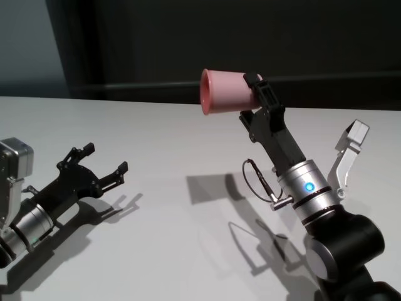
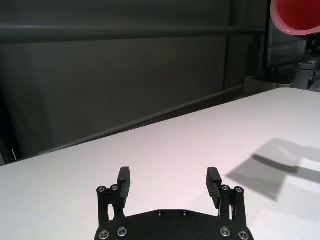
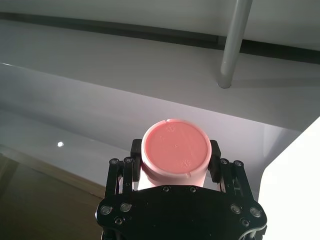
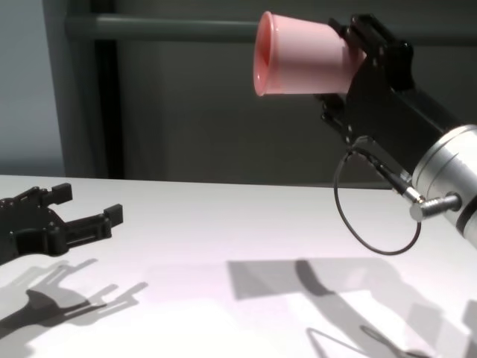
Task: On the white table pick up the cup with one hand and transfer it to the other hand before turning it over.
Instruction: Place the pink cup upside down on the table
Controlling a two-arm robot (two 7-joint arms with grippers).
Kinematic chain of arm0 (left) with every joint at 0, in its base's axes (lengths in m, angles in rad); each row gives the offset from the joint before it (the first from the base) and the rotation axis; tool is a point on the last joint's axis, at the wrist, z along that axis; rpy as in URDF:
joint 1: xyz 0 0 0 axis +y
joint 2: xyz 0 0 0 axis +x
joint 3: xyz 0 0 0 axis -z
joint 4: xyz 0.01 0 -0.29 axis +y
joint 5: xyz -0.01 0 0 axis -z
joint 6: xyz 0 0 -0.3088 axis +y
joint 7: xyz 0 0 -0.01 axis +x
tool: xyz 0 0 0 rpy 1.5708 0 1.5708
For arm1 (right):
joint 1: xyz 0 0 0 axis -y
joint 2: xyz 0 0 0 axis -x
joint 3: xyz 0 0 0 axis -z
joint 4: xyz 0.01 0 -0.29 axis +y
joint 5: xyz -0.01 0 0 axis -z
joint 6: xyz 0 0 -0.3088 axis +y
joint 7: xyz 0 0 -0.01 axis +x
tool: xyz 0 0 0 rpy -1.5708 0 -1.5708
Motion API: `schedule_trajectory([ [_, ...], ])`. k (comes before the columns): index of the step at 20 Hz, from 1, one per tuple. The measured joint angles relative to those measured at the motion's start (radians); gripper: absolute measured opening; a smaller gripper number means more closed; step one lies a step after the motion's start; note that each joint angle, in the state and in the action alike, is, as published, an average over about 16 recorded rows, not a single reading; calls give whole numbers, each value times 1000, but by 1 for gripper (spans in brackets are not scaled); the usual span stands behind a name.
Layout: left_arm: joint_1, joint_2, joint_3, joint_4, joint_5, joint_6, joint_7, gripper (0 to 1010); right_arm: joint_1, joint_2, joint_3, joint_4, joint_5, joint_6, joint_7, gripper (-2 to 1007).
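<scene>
1. Head view: the right gripper (image 1: 258, 94) holds the small pink tapered plastic cup (image 1: 224, 91) raised well above the broad matte white table (image 1: 188, 244), lying on its side with its rolled rim toward the robot's left
2. Right wrist view: the black fingers (image 3: 215, 161) pinch the cup (image 3: 175, 150) from both sides near its flat base, which faces the camera
3. Chest view: the left gripper (image 4: 83, 209) sits low over the table (image 4: 246, 298) at the left, well apart from the cup (image 4: 298, 56)
4. Left wrist view: its two fingers (image 2: 123, 181) are spread wide with nothing between them, and the cup's rim (image 2: 295, 16) shows at a corner
</scene>
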Motion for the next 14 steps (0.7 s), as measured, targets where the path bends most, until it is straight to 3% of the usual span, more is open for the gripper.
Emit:
schedule_trajectory([
  [14, -5, -2, 3, 4, -1, 0, -2, 1001, 0, 1, 0, -2, 0, -2, -1, 742],
])
